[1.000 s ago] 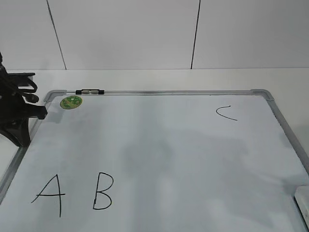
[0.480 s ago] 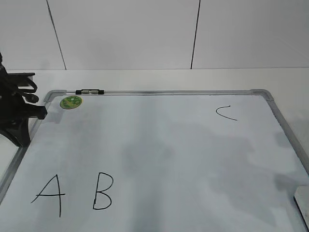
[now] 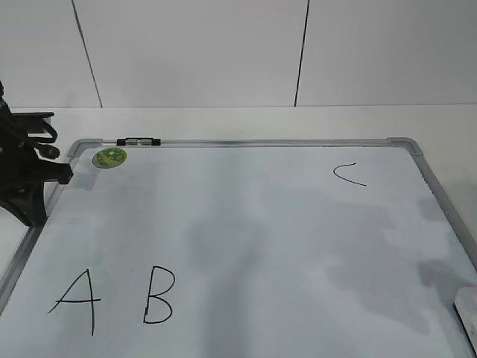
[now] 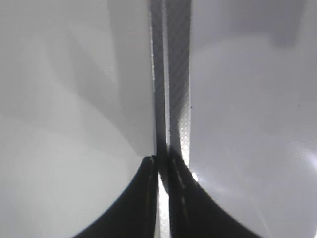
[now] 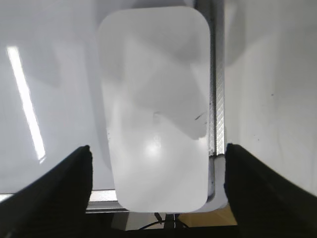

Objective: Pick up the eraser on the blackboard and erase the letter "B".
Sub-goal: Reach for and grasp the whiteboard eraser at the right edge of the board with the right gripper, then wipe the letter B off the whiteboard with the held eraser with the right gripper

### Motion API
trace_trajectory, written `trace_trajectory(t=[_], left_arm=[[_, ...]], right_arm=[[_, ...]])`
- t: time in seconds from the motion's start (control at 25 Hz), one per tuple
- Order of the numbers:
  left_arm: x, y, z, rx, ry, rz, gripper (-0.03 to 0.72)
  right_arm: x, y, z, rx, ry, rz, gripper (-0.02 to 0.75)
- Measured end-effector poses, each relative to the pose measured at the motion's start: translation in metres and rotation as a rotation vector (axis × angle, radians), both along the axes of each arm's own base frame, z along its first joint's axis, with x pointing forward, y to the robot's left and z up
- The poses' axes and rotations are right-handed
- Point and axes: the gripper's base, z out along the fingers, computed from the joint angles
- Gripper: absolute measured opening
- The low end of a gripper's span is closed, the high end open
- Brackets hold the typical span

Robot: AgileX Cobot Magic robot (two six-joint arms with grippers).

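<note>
The blackboard lies flat on the white table, and all places here are given from it. The eraser rests on the blackboard in its near right corner, touching or just beside the right frame; only a part of it shows at the edge of the exterior view. In the right wrist view the eraser lies directly under the right gripper, whose dark fingers are spread wide, one on each side of it, and do not touch it. The letter "B" is complete, near the near left part of the blackboard, just right of the letter "A". A curved "C" stands at the far right. A round green sticker sits in the far left corner. The left arm stands at the left edge of the blackboard; the fingers of the left gripper are pressed together over the frame strip, grasping nothing.
</note>
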Motion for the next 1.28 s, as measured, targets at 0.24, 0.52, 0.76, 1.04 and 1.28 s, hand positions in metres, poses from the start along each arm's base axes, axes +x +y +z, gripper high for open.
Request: trace_trajectory(t=[0.24,0.52,0.76,1.04,1.28], left_arm=[[0.000,0.000,0.000,0.000,0.000,0.000,0.024],[0.000,0.000,0.000,0.000,0.000,0.000,0.024],[0.000,0.000,0.000,0.000,0.000,0.000,0.025],[0.000,0.000,0.000,0.000,-0.002,0.000,0.025],[0.000,0.000,0.000,0.000,-0.005,0.000,0.025]], right_arm=[[0.009,0.000,-0.012,-0.007,0.025,0.000,0.638],[0.017,0.001,-0.021,-0.010,0.037,0.000,0.638],[0.020,0.001,-0.029,-0.013,0.072,0.000,0.639],[0.023,0.001,-0.035,-0.016,0.101,0.000,0.638],[0.024,0.001,-0.040,-0.018,0.124,0.000,0.633]])
